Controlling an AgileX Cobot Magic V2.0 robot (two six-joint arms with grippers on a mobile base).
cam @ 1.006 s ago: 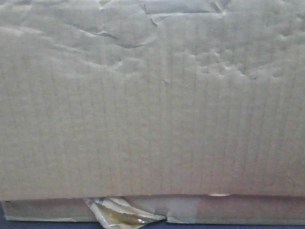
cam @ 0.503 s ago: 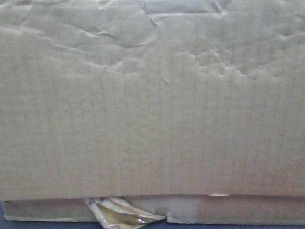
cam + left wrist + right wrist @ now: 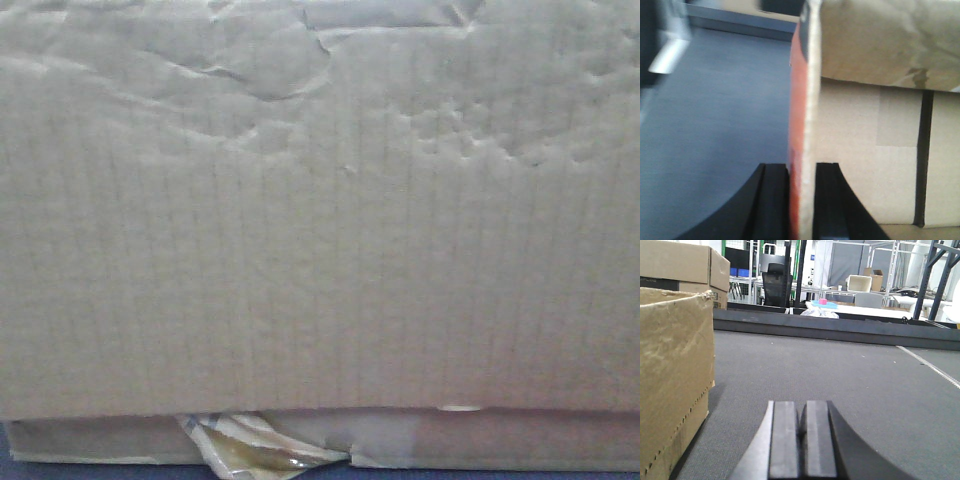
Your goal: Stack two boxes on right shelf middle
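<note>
A tall creased cardboard box (image 3: pixel 320 220) fills the front view. It rests on a flatter box (image 3: pixel 520 440) that has torn yellowish tape (image 3: pixel 250 452). In the left wrist view my left gripper (image 3: pixel 802 167) is shut on the upright edge of a cardboard panel (image 3: pixel 810 100), one finger on each side. Beside that panel one box (image 3: pixel 890 40) sits on another (image 3: pixel 865 160). My right gripper (image 3: pixel 801 407) is shut and empty, low over grey carpet, with a tan box (image 3: pixel 670 380) to its left and apart from it. The right shelf middle is out of view.
Another cardboard box (image 3: pixel 685 265) stands behind the near one in the right wrist view. A dark low ledge (image 3: pixel 840 327) crosses the carpet ahead. Racks, an office chair (image 3: pixel 774 280) and tables stand far beyond it.
</note>
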